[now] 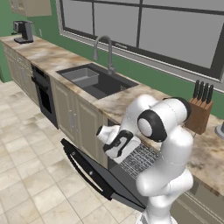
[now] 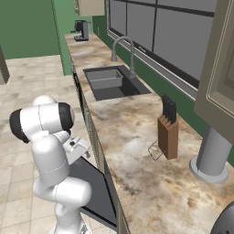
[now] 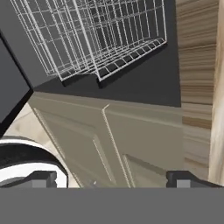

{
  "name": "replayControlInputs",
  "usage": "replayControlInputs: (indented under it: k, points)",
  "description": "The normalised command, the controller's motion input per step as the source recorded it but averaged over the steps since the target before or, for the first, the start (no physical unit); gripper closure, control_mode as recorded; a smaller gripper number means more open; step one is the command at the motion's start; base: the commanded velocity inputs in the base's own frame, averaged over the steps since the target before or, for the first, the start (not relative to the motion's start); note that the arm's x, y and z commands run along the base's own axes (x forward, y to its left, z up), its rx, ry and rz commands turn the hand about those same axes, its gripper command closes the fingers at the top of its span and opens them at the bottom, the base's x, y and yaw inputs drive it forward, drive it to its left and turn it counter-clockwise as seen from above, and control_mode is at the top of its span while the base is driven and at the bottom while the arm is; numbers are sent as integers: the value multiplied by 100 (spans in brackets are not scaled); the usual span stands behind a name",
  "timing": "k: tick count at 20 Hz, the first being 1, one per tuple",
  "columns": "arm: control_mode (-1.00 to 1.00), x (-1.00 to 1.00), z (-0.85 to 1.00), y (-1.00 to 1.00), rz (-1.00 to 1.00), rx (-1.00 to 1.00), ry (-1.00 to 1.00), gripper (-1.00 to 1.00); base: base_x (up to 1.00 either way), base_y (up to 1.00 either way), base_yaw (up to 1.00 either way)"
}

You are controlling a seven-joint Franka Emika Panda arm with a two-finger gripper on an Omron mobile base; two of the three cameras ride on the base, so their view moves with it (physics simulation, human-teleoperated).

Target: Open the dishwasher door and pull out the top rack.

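1. Your pincer has its two dark tips wide apart w/ nothing between them; it looks past beige cabinet doors toward the racks.
2. The wide flat dark grey dishwasher door w/ its long black bar handle is already dropped open, sloping down toward the tiled floor. So door step looks done; rack pull is the step in hand.
3. The top rack, a boxy basket of thin silvery wire grid, sits above and ahead of the pincer, not touched yet.
4. Next move, I'd judge: bring the pincer up to the rack's front wire edge, close on it, draw straight out over the door.
5. Edges: the marbled bench overhangs above, the cabinet doors are just beside. Open room is out over the floor.
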Motion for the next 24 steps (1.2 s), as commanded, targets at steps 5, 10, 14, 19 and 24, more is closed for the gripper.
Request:
replayControlInputs:
  k: [5, 10, 14, 19, 24]
  points:
    - [-100, 4, -7, -10, 11, -1, 2, -100, 0, 0, 0]
    - [-100, 1, -26, 0, 9, -7, 0, -100, 0, 0, 0]
    - [-100, 26, -18, -4, 6, -6, 3, -100, 0, 0, 0]
    - [-100, 38, -14, -16, 6, -5, 7, -100, 0, 0, 0]
    - [-100, 28, -17, -1, 9, -14, 21, -100, 0, 0, 0]
